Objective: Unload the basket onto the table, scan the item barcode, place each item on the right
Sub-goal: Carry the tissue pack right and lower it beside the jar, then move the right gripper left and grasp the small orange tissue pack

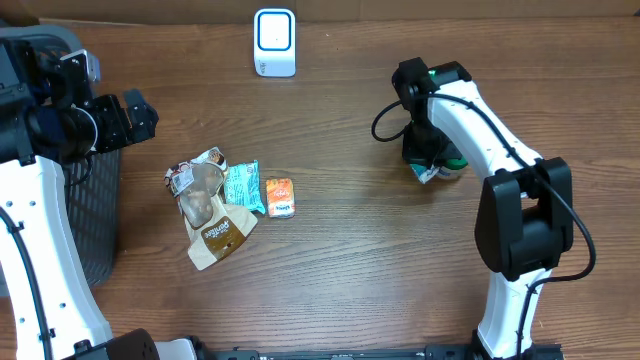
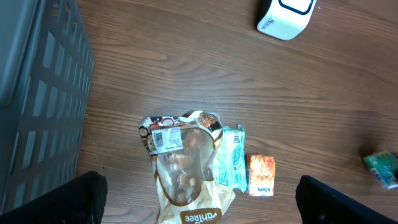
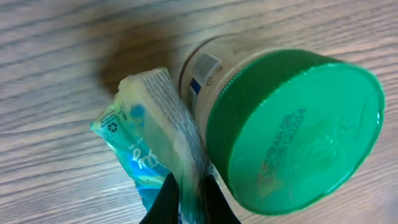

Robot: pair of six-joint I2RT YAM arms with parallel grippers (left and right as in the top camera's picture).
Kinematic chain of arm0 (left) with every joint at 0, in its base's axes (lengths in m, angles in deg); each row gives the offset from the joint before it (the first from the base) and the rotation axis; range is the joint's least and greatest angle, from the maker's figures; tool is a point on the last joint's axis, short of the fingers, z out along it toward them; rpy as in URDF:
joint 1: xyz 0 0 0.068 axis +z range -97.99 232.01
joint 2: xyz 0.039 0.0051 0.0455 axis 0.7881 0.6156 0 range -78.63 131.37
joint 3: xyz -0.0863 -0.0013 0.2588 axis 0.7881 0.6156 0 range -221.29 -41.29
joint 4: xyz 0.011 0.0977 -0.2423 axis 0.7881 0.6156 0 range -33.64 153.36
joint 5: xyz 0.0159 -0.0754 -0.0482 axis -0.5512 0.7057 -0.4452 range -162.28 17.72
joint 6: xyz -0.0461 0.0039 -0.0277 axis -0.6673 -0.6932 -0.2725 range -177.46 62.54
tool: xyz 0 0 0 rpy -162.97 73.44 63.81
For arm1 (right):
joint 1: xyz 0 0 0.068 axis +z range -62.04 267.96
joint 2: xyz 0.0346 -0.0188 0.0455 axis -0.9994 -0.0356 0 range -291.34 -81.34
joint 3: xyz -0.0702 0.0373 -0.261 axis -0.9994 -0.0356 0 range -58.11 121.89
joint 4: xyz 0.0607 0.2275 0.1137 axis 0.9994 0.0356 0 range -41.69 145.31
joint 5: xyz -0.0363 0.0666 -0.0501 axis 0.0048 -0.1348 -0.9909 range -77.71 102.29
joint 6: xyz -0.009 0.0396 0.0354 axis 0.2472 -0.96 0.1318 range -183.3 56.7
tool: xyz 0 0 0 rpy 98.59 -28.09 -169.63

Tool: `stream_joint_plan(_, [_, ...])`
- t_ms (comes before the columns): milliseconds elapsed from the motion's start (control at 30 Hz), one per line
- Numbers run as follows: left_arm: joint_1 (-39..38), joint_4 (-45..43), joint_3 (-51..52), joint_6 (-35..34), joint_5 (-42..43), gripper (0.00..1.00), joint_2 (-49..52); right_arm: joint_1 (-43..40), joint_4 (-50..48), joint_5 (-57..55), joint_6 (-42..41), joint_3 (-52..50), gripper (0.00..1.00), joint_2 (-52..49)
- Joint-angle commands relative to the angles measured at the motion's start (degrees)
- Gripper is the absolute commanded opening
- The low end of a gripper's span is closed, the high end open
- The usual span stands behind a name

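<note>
Right wrist view: the right claw [image 3: 186, 200] is pinching one end of a teal snack packet [image 3: 149, 137], whose long axis runs away from the fingers. The packet sits on the right of the counter [image 1: 340, 270], against a green-lidded jar [image 3: 292, 130]. Overhead, the white barcode scanner [image 1: 274, 42] stands well apart, far and left of this claw. The left claw [image 1: 140, 115] hangs spread and empty at the left.

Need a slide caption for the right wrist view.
Right end effector pinches a teal packet beside a green-lidded jar.
</note>
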Motion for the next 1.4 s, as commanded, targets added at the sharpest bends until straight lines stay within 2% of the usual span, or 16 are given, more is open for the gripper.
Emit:
stream_joint_plan(0, [-0.1,0.0,-0.7,0.9,0.0,1.0,0.0,-1.3,0.1,-2.0,-0.5,-0.3,0.04,0.1])
stream_joint_plan(100, [-0.1,0.0,-0.7,0.9,0.0,0.99,0.0,-1.4,0.1,-1.9,-0.5,-0.3,0.07,0.1])
stream_joint_plan(200, [-0.1,0.0,-0.7,0.9,0.0,1.0,0.0,-1.4,0.1,-0.9,-0.4,-0.3,0.22,0.1])
stream_joint_plan(333, [-0.1,0.0,-0.7,0.9,0.0,1.0,0.0,-1.4,0.4,-0.7,-0.4,-0.3,0.34,0.1])
stream_joint_plan(467, [-0.1,0.0,-0.7,0.9,0.0,1.0,0.0,-1.4,0.3,-0.8,1.0,0.1,0.72,0.1])
stream_joint_plan(533, [-0.1,0.0,-0.7,0.9,0.0,1.0,0.0,-1.4,0.8,-0.7,2.4,1.1,0.8,0.1])
stream_joint_plan(667, [-0.1,0.0,-0.7,0.9,0.0,0.99,0.0,-1.4,4.4,0.8,2.6,6.1,0.8,0.2])
stream_joint_plan(767, [-0.1,0.0,-0.7,0.9,0.0,1.0,0.0,-1.2,4.9,8.9,2.6,9.2,0.79,0.2])
stream_joint_plan(800, [-0.1,0.0,-0.7,0.9,0.0,1.0,0.0,-1.1,4.1,12.8,2.6,9.5,0.76,0.2])
stream_joint_plan(900, [-0.1,0.0,-0.7,0.9,0.0,1.0,0.0,-0.4,-0.4,26.6,2.6,8.5,0.59,0.2])
stream_joint_plan(1000, [-0.1,0.0,-0.7,0.9,0.0,1.0,0.0,1.7,-5.6,34.2,3.0,6.0,0.53,0.2])
stream_joint_plan(1167, [-0.1,0.0,-0.7,0.9,0.0,0.99,0.0,7.3,-11.5,36.6,2.9,1.3,0.53,0.1])
stream_joint_plan(1367, [-0.1,0.0,-0.7,0.9,0.0,1.0,0.0,12.9,-16.9,36.6,-2.8,-3.8,0.53,0.1])
